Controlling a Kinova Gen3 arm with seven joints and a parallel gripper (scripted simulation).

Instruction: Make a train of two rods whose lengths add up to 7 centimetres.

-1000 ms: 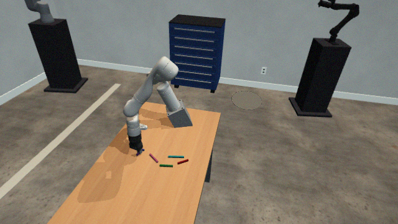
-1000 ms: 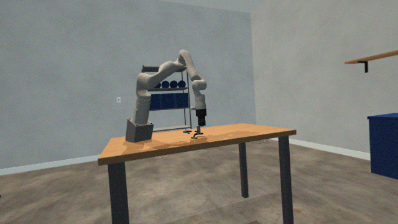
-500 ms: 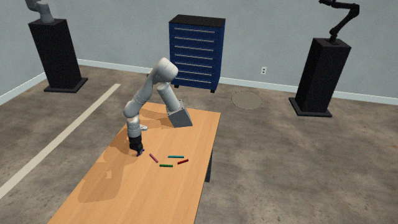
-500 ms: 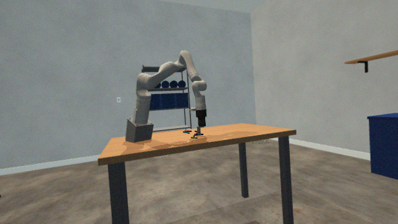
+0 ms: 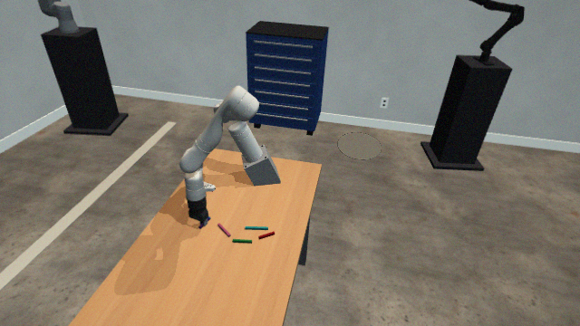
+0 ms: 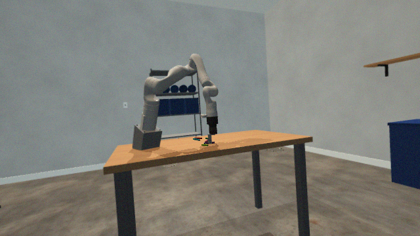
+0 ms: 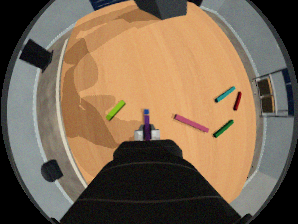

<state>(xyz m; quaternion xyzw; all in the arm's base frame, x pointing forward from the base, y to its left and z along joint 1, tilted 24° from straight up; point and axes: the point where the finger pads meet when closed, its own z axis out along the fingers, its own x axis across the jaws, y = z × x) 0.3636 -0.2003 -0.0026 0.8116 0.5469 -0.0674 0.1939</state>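
My gripper point(image 5: 202, 222) reaches down to the table near its left edge and is shut on a short purple rod point(image 7: 145, 124). The rod points away from the fingers in the wrist view. A small blue rod point(image 7: 145, 113) shows right at its far end; I cannot tell whether they touch. A lime rod point(image 7: 116, 110) lies to the left, apart from them. A pink rod point(image 5: 224, 230) lies flat just right of the gripper and also shows in the wrist view point(image 7: 192, 123). From the exterior view the gripper point(image 6: 210, 140) stands low over the rods.
A turquoise rod point(image 5: 256, 227), a red rod point(image 5: 266, 234) and a green rod point(image 5: 242, 241) lie in a loose group further right. The arm's grey base point(image 5: 261, 168) stands at the far end of the table.
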